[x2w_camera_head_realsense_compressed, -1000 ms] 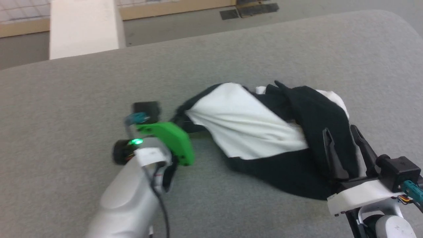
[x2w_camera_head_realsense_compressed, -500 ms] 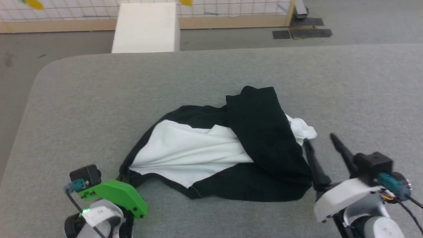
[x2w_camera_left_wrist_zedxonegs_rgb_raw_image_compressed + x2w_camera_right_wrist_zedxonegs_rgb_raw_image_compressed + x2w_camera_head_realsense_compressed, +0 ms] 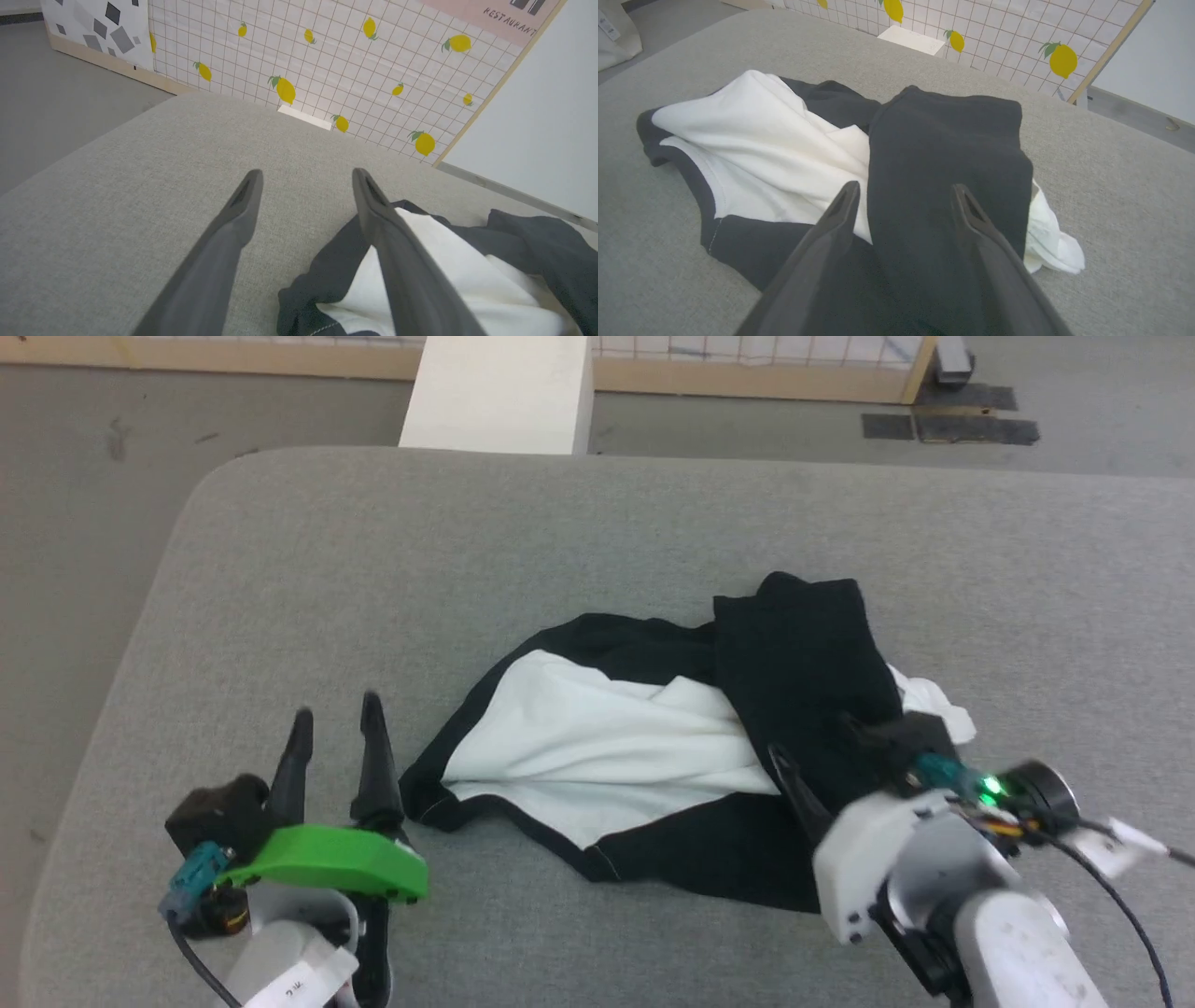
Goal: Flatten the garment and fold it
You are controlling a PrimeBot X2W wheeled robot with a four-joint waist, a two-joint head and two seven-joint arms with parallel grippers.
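- The garment [image 3: 607, 747] lies bunched on the table [image 3: 653, 541]
- Left gripper [image 3: 336, 714], at its 8 o'clock, wide, empty; right gripper [image 3: 822, 751], 4 o'clock, wide over black cloth
- Risk: pinching stacked layers would drag the heap instead of spreading it

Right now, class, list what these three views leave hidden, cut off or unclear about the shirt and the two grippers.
- Head view: the right gripper has dark fingers against the black cloth of the shirt; contact unclear.
- Left wrist view: the shirt runs off the bottom and right edges, partly behind a finger of the left gripper.
- Right wrist view: the shirt is folded over itself, hiding the cloth underneath.
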